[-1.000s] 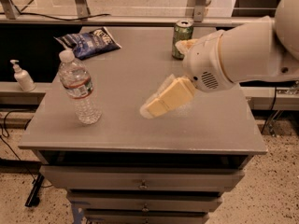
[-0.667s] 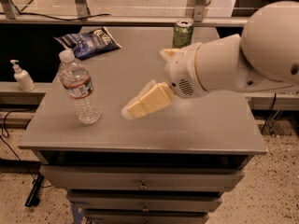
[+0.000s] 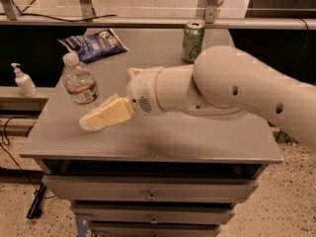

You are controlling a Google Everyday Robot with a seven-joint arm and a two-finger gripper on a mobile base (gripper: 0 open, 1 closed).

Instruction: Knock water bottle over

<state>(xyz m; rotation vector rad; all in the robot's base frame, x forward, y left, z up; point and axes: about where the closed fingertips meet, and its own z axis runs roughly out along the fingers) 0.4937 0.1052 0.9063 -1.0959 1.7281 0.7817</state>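
Note:
The water bottle (image 3: 79,85) is clear ribbed plastic with a white cap and a red-white-blue label band. It stands upright on the left part of the grey table (image 3: 197,137). My gripper (image 3: 91,122) with cream fingers reaches in from the right and is held open above the table, near the bottle's mid-height. Its tip covers the bottle's bottom. My big white arm (image 3: 222,90) stretches across the middle of the table.
A green soda can (image 3: 193,41) stands at the table's back, behind my arm. A blue chip bag (image 3: 94,44) lies at the back left. A small white pump bottle (image 3: 22,81) stands on a ledge left of the table. Drawers lie below the front edge.
My arm has swung left across the table, bringing the gripper from the middle to the bottle. The bottle still stands upright.

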